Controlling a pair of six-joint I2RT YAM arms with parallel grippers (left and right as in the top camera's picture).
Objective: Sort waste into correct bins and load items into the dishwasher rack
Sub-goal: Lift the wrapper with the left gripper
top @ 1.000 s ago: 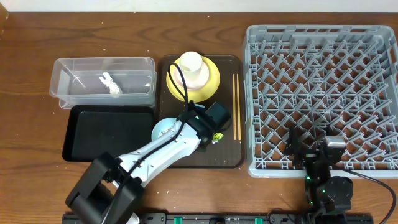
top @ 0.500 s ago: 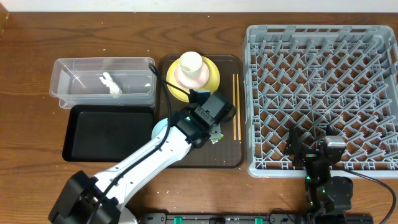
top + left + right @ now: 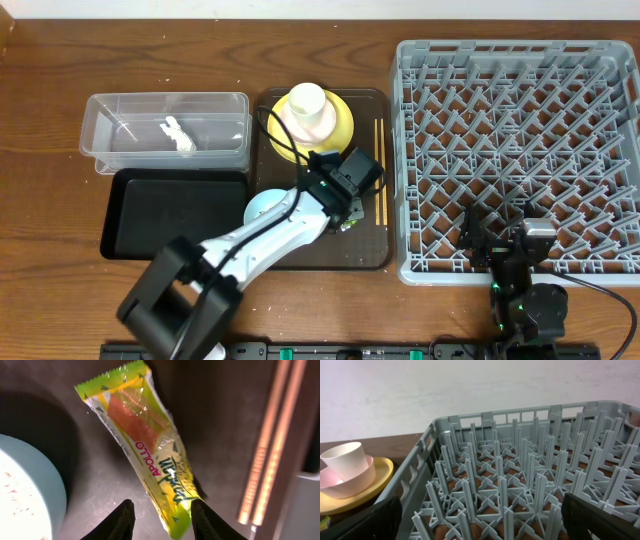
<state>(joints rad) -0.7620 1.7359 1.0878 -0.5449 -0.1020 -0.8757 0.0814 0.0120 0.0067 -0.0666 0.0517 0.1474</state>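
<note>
The yellow-green snack wrapper [image 3: 150, 455] lies flat on the dark-brown tray [image 3: 370, 250], next to the light-blue bowl [image 3: 25, 495]. My left gripper [image 3: 162, 520] is open and straddles the wrapper's near end. The right finger touches the wrapper, and a gap shows at the left finger. From overhead, the left gripper [image 3: 345, 212] hangs over the wrapper [image 3: 348, 223] beside the bowl [image 3: 262, 208]. A white cup [image 3: 307, 100] sits in a pinkish bowl [image 3: 298, 126] on the yellow plate [image 3: 342, 128]. My right gripper [image 3: 480, 525] stands wide open over the front of the grey rack [image 3: 520, 460].
A clear tub [image 3: 120, 105] at the back left holds a crumpled white tissue [image 3: 178, 135]. A shallow black bin [image 3: 170, 215] lies in front of it. Wooden chopsticks [image 3: 379, 170] lie along the tray's right side, close to the rack [image 3: 515, 150].
The left wrist has shifted slightly right and toward the back over the tray, and its arm has swung. The wrapper lies where it was. The right arm has not moved.
</note>
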